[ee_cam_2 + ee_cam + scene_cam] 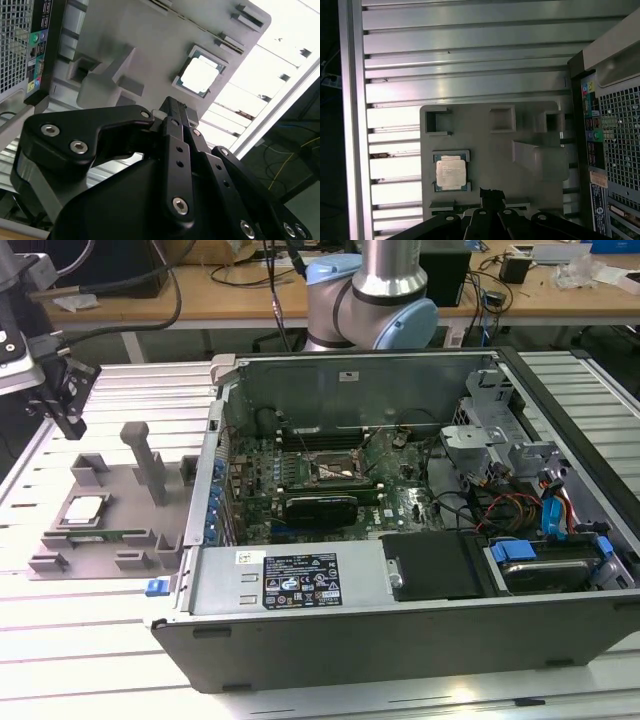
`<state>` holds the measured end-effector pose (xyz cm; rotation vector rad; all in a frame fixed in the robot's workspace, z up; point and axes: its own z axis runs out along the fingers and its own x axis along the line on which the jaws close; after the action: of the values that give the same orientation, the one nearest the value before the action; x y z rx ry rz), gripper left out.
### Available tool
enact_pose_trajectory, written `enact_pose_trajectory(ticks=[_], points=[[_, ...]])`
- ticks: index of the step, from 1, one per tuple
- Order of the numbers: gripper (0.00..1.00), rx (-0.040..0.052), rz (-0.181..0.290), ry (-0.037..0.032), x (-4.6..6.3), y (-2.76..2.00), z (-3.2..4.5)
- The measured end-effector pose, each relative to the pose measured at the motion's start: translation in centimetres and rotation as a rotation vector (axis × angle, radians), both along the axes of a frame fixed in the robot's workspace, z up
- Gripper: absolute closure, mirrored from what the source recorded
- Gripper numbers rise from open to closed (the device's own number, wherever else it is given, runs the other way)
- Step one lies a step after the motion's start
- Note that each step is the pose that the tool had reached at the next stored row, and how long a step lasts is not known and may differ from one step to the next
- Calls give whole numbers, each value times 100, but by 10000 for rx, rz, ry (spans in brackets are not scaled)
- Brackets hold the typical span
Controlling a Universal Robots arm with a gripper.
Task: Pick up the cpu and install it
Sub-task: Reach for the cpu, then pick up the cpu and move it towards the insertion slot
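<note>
The gripper (pixel 491 192) is hovering over the grey tray (pixel 485 150), fingers (pixel 176 145) closed together and holding nothing, while the cpu (pixel 451 171) is lying flat in a recess of this tray; a clean pick is probably requiring wider fingers, centred and level.

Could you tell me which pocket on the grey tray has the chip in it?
The square-framed pocket on the side of the tray away from the computer case: the chip lies in it; the three smaller pockets look empty.
</note>
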<state>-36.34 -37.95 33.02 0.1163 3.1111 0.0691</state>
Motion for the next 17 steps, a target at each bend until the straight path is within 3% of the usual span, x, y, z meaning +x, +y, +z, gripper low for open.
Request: enact_pose_trajectory(ticks=[17], points=[[89,2,-1,2,-2,0,1]])
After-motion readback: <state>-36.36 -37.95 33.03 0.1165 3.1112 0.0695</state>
